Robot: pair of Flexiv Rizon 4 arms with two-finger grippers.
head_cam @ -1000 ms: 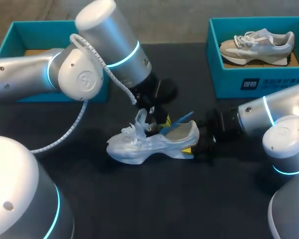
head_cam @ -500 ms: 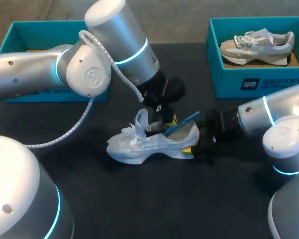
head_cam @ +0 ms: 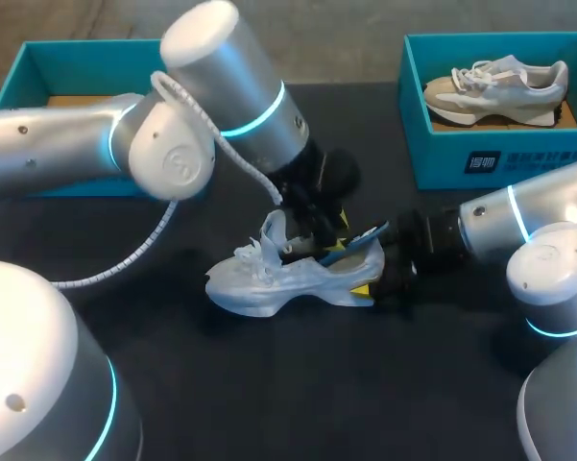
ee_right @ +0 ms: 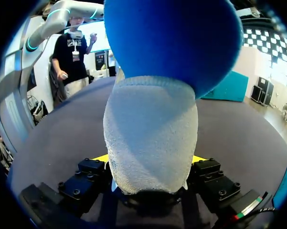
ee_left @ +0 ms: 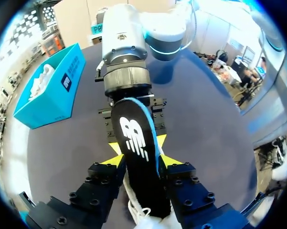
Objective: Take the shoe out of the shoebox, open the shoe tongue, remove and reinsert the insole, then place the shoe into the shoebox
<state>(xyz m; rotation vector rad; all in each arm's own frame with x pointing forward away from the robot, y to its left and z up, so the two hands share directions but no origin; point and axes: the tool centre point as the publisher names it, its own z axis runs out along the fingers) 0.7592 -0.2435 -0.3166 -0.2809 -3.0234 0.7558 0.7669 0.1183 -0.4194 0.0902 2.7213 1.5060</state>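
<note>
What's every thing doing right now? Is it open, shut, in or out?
white shoe: out on the table, standing on its sole.
insole: sticking partly out of the white shoe.
left jaws: shut on the insole.
right jaws: shut on the white shoe's heel.
left shoebox: open, no lid.
right shoebox: open, another shoe inside.

fuzzy cloth shoe point(ee_right: 150, 138), matt black insole point(ee_left: 136, 143)
</note>
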